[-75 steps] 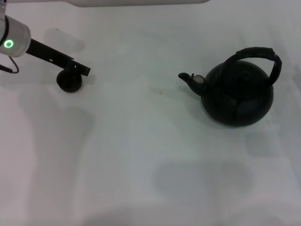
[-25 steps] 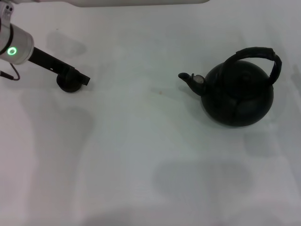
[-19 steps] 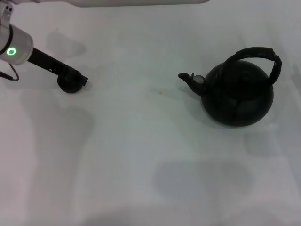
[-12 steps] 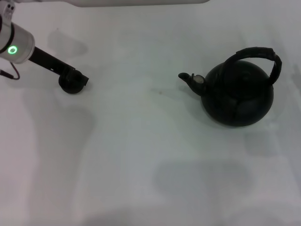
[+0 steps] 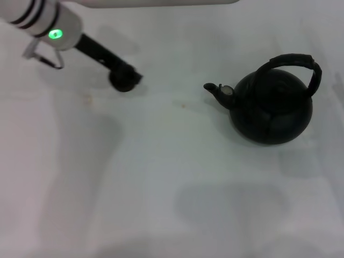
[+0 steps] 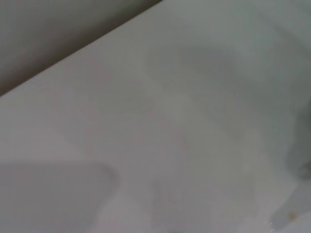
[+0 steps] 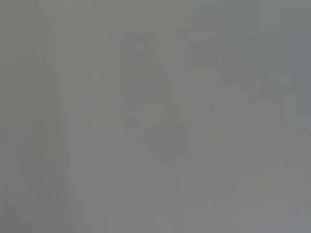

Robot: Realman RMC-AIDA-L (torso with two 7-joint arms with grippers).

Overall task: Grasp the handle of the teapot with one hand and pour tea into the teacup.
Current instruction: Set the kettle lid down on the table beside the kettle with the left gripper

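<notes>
The round black teapot (image 5: 271, 110) stands on the white table at the right, its spout (image 5: 215, 90) pointing left. Nothing holds its arched black handle (image 5: 293, 59). Far to the left of the spout, at the back of the table, my left gripper (image 5: 128, 79) is shut on the small black teacup (image 5: 122, 83); the slim black fingers come down from the white arm at the upper left. No tea shows. The right gripper is out of view, and the right wrist view is only plain grey.
The white table (image 5: 161, 177) spreads from the cup and teapot to the front edge. In the left wrist view the table surface (image 6: 184, 126) ends at a dark edge (image 6: 58, 43).
The left gripper and the teacup have moved together to the right and slightly back, toward the teapot. The teapot has not moved.
</notes>
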